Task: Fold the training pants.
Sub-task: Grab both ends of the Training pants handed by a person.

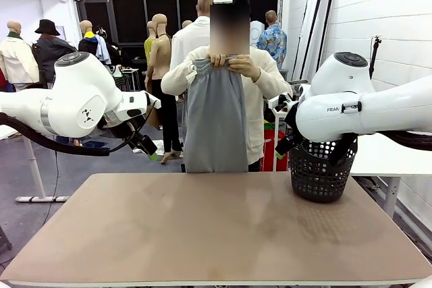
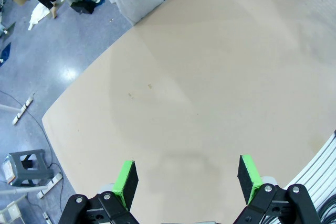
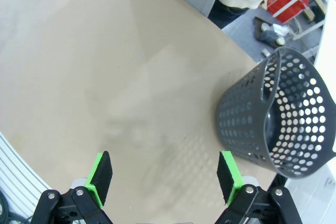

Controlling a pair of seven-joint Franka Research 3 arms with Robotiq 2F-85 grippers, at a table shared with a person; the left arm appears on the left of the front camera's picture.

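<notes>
Brown and bare, our table (image 1: 216, 234) sits in a busy room full of clothes. On the left, our left fingers (image 2: 127, 182) hang open over the table and hold nothing.

In the middle, at the far side, the person's hands (image 1: 233, 64) hold the training pants (image 1: 214, 119) up in the air by the waistband. We think the pants could land bunched or crooked, or slide off the far edge, if they come down carelessly. They hang straight, waist at the top and legs pointing at the floor, so their long way runs up and down. Their lower end is by the table's far edge; we cannot tell if it touches.

On the right, our right fingers (image 3: 227, 174) are open and empty too, near the dark basket (image 3: 278, 124). Our right arm could bump that basket when it reaches in.
</notes>
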